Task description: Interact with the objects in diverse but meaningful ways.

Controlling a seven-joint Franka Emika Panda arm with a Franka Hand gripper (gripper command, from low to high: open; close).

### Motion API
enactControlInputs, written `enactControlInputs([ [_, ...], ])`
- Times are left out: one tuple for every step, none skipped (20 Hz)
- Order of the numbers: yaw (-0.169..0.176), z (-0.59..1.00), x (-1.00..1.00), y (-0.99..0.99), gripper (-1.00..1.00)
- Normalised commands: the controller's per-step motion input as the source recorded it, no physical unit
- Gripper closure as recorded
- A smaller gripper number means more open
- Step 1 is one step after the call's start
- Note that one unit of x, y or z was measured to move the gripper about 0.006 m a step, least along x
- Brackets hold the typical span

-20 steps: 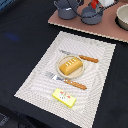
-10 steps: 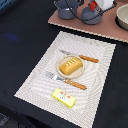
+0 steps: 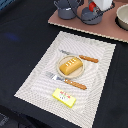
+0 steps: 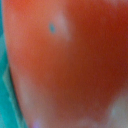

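My gripper (image 3: 98,6) is at the far edge of the exterior view, over the grey pan (image 3: 91,16), and its white body and a grey finger show. The red tomato (image 3: 92,6) is right at it, above the pan. In the wrist view the tomato (image 4: 70,60) fills the picture, very close and blurred, and no fingers show. The grey-blue two-handled pot (image 3: 66,9) stands beside the pan. The golden bread loaf (image 3: 70,65) lies on a small plate on the striped placemat (image 3: 35,85). The yellow butter block (image 3: 64,97) lies near the mat's front edge.
A knife (image 3: 80,56) and a fork (image 3: 67,81) with orange handles lie on either side of the plate. The pot and pan stand on a brown board (image 3: 107,27). A pale bowl (image 3: 122,17) is at the exterior view's right edge. The table is dark.
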Motion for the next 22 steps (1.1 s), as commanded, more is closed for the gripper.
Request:
enactControlInputs([
  [0.0,0.11,0.0,0.42,-1.0],
  [0.0,0.1,0.0,0.39,-1.0],
  [0.0,0.1,0.0,0.39,-1.0],
  [0.001,0.1,0.0,0.39,-1.0],
  [0.002,0.08,0.0,0.36,-1.0],
  [0.001,0.09,0.0,0.38,-1.0],
  [0.001,0.1,0.0,0.35,-1.0],
  [0.0,0.13,0.01,0.35,-1.0],
  [0.0,0.15,0.04,0.33,-1.0],
  [0.0,0.17,0.08,0.27,-1.0],
  [0.0,0.17,0.12,0.24,-1.0],
  [0.0,0.17,0.15,0.21,-1.0],
  [0.0,0.15,0.16,0.19,-1.0],
  [-0.013,0.11,0.16,0.13,-1.0],
  [-0.028,0.09,0.18,0.09,-1.0],
  [-0.047,0.07,0.25,0.02,-1.0],
  [-0.073,0.08,0.32,0.0,-1.0],
  [-0.087,0.08,0.28,-0.01,-1.0],
  [-0.105,0.05,0.23,-0.06,-1.0],
  [-0.121,0.05,0.24,-0.11,-1.0],
  [-0.145,0.05,0.26,-0.1,-1.0],
  [-0.152,0.04,0.26,-0.12,-1.0],
])
